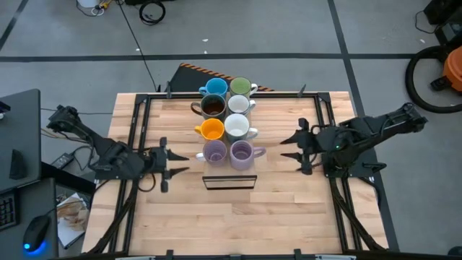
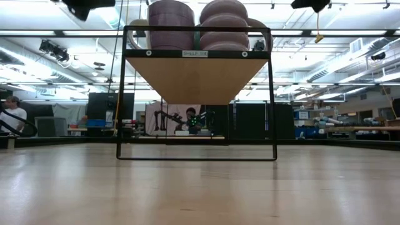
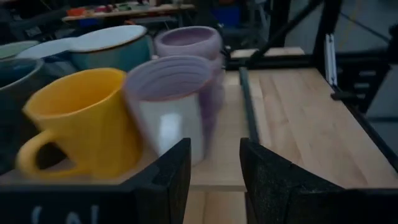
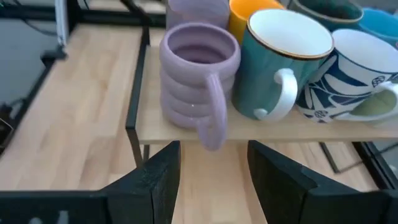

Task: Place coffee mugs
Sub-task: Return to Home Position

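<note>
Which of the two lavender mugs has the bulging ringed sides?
The ringed lavender mug, the one on the right gripper's side. The other lavender mug, on the left gripper's side, has nearly smooth walls.

Low view: six rear mugs [image 1: 237, 105] mostly hidden behind smooth lavender ceramic mug [image 2: 170, 25] and ringed lavender ceramic mug [image 2: 223, 25]. Left wrist view: smooth lavender mug blurred, dark brown round ceramic mug [image 3: 9, 124] cropped by picture edge. Right wrist view: orange ceramic mug [image 4: 245, 18] cropped likewise

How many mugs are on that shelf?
8, in two columns. Left arm's side: blue, brown, orange, lavender. Right arm's side: green, white, white, lavender. None seem hidden.
</note>
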